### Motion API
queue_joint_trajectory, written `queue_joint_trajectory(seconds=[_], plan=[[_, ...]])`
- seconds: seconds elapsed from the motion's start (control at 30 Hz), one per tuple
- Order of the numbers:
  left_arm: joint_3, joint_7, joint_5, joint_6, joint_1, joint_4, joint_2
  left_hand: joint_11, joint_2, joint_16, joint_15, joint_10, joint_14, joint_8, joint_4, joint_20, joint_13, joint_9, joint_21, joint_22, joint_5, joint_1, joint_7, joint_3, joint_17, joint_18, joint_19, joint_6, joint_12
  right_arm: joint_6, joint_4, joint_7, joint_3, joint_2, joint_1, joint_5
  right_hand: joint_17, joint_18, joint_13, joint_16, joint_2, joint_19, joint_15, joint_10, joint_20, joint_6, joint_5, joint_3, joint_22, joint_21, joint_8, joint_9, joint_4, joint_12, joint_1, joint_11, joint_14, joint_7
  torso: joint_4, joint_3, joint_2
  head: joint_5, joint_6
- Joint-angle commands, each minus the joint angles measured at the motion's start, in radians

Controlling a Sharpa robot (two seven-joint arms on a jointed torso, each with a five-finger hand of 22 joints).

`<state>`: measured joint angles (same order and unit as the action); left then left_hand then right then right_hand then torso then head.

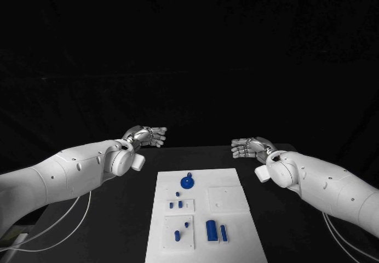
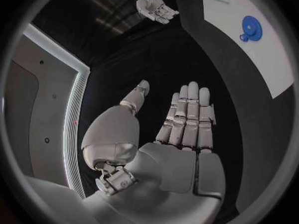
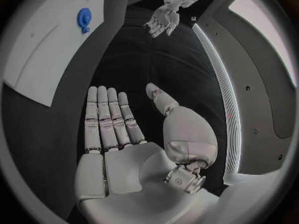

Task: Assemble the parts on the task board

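The white task board (image 1: 237, 181) lies in the middle of the black table. On it sit a round blue disc part (image 1: 187, 182), two small blue pegs (image 1: 175, 205), a larger blue block (image 1: 212, 230) with a slimmer piece (image 1: 224, 233) beside it, and small pieces (image 1: 177, 235) at the near left. My left hand (image 1: 146, 135) hovers beyond the board's far left corner, fingers close together and slightly curled, holding nothing (image 2: 181, 124). My right hand (image 1: 251, 147) hovers beyond the far right corner, flat and empty (image 3: 118, 124). The disc also shows in the wrist views (image 2: 251, 28) (image 3: 84, 19).
Bare black table (image 1: 118, 219) runs along both sides of the board. Pale cables (image 1: 63, 224) hang under my left arm, and others (image 1: 339, 235) under my right. Each wrist view shows the opposite hand (image 2: 156, 7) (image 3: 161, 21) across the dark tabletop.
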<state>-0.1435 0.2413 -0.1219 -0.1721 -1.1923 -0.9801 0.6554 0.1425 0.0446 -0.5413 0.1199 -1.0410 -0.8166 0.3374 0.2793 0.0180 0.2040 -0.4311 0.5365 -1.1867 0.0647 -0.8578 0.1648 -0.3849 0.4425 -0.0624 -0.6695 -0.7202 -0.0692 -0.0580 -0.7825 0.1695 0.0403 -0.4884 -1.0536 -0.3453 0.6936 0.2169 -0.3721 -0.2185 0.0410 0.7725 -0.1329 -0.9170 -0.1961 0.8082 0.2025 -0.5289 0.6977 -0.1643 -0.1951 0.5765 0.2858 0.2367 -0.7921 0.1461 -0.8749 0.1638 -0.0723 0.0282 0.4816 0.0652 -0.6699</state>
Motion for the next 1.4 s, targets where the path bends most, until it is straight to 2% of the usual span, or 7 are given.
queue_joint_trajectory(seconds=[0.03, 0.17, 0.2, 0.33, 0.37, 0.67, 1.4], plan=[[0.003, 0.064, 0.083, 0.0, 0.0, 0.019, -0.019, -0.011, 0.0, 0.092, 0.032, 0.073, 0.1, -0.014, -0.001, 0.033, -0.033, 0.007, -0.061, 0.016, 0.007, 0.009, -0.025, -0.004, -0.038, 0.019, 0.088, 0.037, 0.005, 0.028, 0.008, 0.069, 0.013, 0.006, 0.003, 0.06, -0.037, -0.018, 0.055, 0.033, -0.005, -0.03, -0.007, 0.014, -0.007, -0.019, 0.005, 0.021, -0.004, 0.016, 0.006, -0.01, 0.0, -0.043, -0.014, -0.002, 0.039, -0.007, 0.0027, 0.0042, -0.004, 0.007, 0.017], [0.003, 0.069, 0.084, 0.005, 0.001, 0.027, -0.026, -0.021, 0.001, 0.138, 0.041, 0.116, 0.145, -0.021, -0.004, 0.043, -0.06, 0.01, -0.099, 0.022, 0.009, 0.007, -0.041, -0.003, -0.061, 0.037, 0.136, 0.059, 0.004, 0.024, 0.011, 0.074, 0.032, 0.013, 0.009, 0.062, -0.068, -0.021, 0.105, 0.048, -0.011, -0.053, -0.006, 0.014, -0.012, -0.034, 0.002, 0.048, 0.0, 0.024, 0.005, -0.019, 0.0, -0.081, -0.013, -0.006, 0.058, -0.016, 0.0029, 0.006, -0.005, 0.01, 0.026], [0.002, 0.024, 0.039, -0.001, 0.001, 0.022, -0.022, -0.143, -0.045, 0.541, -0.12, 1.041, 0.817, -0.337, -0.279, -0.018, -0.204, 0.431, -0.536, 0.378, -0.065, 0.858, -0.165, 0.385, -0.443, 0.062, 0.669, 0.72, 0.069, 0.005, 0.01, 0.028, 0.029, 0.009, 0.005, 0.029, -0.694, -0.217, 0.372, 0.219, -0.041, -0.773, 0.133, 0.917, 0.196, -0.808, -0.203, 0.529, -0.698, 0.164, 0.195, -0.576, -0.286, -0.237, 0.792, -0.146, 0.875, -0.164, 0.0023, 0.0033, -0.003, 0.007, 0.018], [0.006, 0.032, 0.042, -0.02, 0.005, 0.003, -0.018, -0.143, -0.045, 0.541, -0.12, 1.041, 0.817, -0.337, -0.279, -0.018, -0.204, 0.431, -0.536, 0.472, -0.065, 0.858, -0.165, 0.385, -0.443, 0.062, 0.669, 0.72, 0.069, -0.012, -0.009, 0.035, 0.027, 0.002, 0.005, 0.036, -0.694, -0.217, 0.372, 0.219, -0.041, -0.773, 0.133, 0.917, 0.196, -0.808, -0.203, 0.529, -0.698, 0.164, 0.195, -0.576, -0.286, -0.237, 0.792, -0.146, 0.875, -0.164, 0.0115, -0.0008, 0.006, -0.003, 0.025], [0.009, 0.036, 0.043, -0.029, 0.008, -0.007, -0.016, -0.143, -0.045, 0.541, -0.12, 1.041, 0.817, -0.337, -0.279, -0.018, -0.204, 0.431, -0.536, 1.187, -0.065, 0.858, -0.165, 0.385, -0.443, 0.062, 0.669, 0.72, 0.069, -0.021, -0.019, 0.039, 0.027, -0.002, 0.005, 0.04, -0.694, -0.217, 0.372, 0.219, -0.041, -0.773, 0.133, 0.917, 0.196, -0.808, -0.203, 0.529, -0.698, 0.164, 0.195, -0.576, -0.286, -0.237, 0.792, -0.146, 0.875, -0.164, 0.0162, -0.003, 0.01, -0.008, 0.028], [0.056, 0.121, 0.071, -0.229, 0.055, -0.212, 0.034, -0.143, -0.045, 0.541, -0.12, 1.041, 0.817, -0.337, -0.279, -0.018, -0.204, 0.431, -0.536, 1.187, -0.065, 0.858, -0.165, 0.385, -0.443, 0.062, 0.669, 0.72, 0.069, -0.205, -0.223, 0.122, 0.009, -0.079, 0.005, 0.121, -0.694, -0.217, 0.372, 0.219, -0.041, -0.773, 0.133, 0.917, 0.196, -0.808, -0.203, 0.529, -0.698, 0.164, 0.195, -0.576, -0.286, -0.237, 0.792, -0.146, 0.875, -0.164, 0.0709, -0.0276, 0.061, -0.064, 0.069], [0.143, 0.279, 0.122, -0.598, 0.142, -0.59, 0.125, -0.143, -0.045, 0.541, -0.12, 1.041, 0.817, -0.337, -0.279, -0.018, -0.204, 0.431, -0.536, 1.187, -0.065, 0.858, -0.165, 0.385, -0.443, 0.062, 0.669, 0.72, 0.069, -0.707, -0.782, 0.348, -0.04, -0.289, 0.004, 0.343, -0.694, -0.217, 0.372, 0.219, -0.041, -0.773, 0.133, 0.917, 0.196, -0.808, -0.203, 0.529, -0.698, 0.164, 0.195, -0.576, -0.286, -0.237, 0.792, -0.146, 0.875, -0.164, 0.0723, -0.0282, 0.063, -0.065, 0.07]])
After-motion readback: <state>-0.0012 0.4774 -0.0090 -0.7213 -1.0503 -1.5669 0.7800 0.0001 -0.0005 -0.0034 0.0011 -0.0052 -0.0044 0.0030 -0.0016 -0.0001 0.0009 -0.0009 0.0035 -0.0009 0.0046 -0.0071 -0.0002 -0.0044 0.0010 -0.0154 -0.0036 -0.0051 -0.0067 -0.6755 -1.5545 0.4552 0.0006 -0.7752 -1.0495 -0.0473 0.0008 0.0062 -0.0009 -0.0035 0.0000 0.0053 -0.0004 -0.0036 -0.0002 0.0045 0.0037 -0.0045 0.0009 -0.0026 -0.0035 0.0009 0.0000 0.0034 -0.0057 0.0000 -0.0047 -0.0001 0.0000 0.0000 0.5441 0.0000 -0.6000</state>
